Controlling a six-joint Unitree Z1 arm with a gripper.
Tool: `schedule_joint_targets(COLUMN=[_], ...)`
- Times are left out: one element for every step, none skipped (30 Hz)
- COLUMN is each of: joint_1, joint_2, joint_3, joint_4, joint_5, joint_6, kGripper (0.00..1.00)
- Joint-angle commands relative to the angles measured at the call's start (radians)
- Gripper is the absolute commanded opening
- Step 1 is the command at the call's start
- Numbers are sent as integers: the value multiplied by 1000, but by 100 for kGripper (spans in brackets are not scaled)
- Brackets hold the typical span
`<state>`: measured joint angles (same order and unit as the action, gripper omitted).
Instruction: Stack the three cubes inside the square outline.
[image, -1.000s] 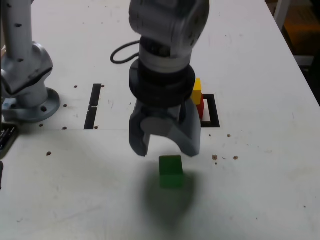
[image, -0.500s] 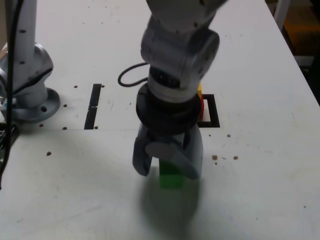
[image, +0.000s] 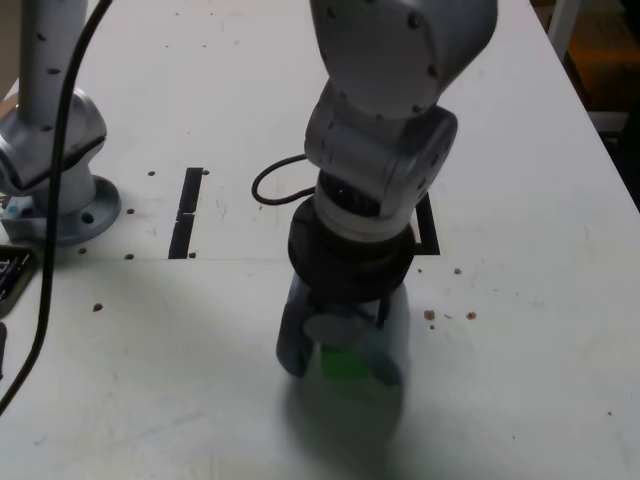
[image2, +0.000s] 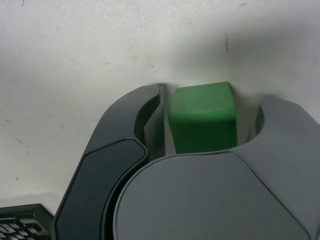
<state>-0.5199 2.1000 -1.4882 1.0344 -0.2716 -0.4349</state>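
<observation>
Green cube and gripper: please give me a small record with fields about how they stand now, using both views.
green cube: on the white table, between the two jaws
gripper: lowered around the cube, pointing down
jaw contact: a narrow gap shows on one side in the wrist view; the other side is hidden, so a grip cannot be confirmed
square outline: only a corner shows behind the arm
yellow and red cubes: hidden by the arm in these views
cube lifted: no sign of it
</observation>
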Motion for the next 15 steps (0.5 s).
schedule_joint_targets(joint_1=[-2, -2, -2, -2, -2, -2, -2, -2, -2, -2, -2, -2, -2, -2, -2], joint_2=[2, 1, -1, -3, -5, -7, -9, -11, -14, -18, -22, -28, -34, -43, -53], joint_3=[18, 29, 38, 43, 45, 45, 44, 43, 40, 38, 34, 29, 24, 16, 7], joint_4=[-27, -45, -67, -82, -92, -97, -98, -95, -91, -83, -72, -57, -44, -22, 3], joint_5=[-7, -8, -7, -4, 0, 6, 10, 15, 19, 23, 28, 34, 39, 46, 55], joint_6=[-6, -8, -11, -12, -12, -12, -12, -12, -14, -17, -21, -28, -33, -43, -54], kGripper=[50, 44, 37, 32, 28, 25, 24, 23, 22, 22, 21, 21, 21, 21, 21])
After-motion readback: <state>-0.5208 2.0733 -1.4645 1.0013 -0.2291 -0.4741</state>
